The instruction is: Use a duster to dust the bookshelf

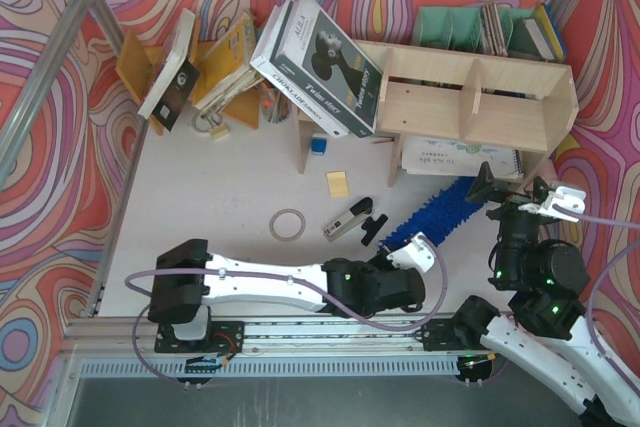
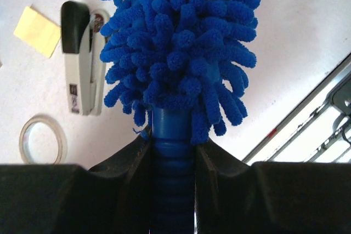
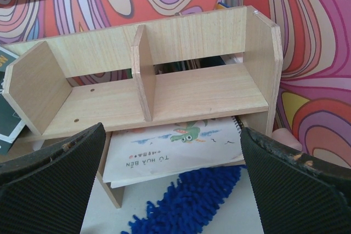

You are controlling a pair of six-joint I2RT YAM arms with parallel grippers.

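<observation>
One duster (image 1: 440, 209) lies slantwise right of centre in the top view, its fluffy blue head running from the lower middle up towards the right, where its tip ends just in front of the bookshelf's (image 1: 470, 97) lower opening. The head seems to be held above the table (image 1: 220, 207), though the view from above does not settle that. In the left wrist view the duster (image 2: 178, 42) fills the upper middle, and its ribbed blue handle runs down between the black fingers (image 2: 126, 163) of the left gripper (image 2: 173, 152), which is clamped on it. From above, the left gripper (image 1: 393, 247) sits at the head's lower end.

The right gripper (image 1: 512, 190) hovers at the right of the frame, just beside the duster's tip, jaws spread wide and holding nothing. In its own view the right gripper (image 3: 171, 135) faces the bookshelf (image 3: 192, 89), with the duster (image 3: 186, 201) low in the frame and a booklet (image 3: 181, 149) tucked under the lower board.

Left of the duster lie a stapler (image 1: 347, 219), a tape roll (image 1: 288, 224) and a yellow notepad (image 1: 338, 183), all apart from one another. Two thick books sit on the bookshelf's left end. Further left, a rack (image 1: 200, 67) holds tilted books.
</observation>
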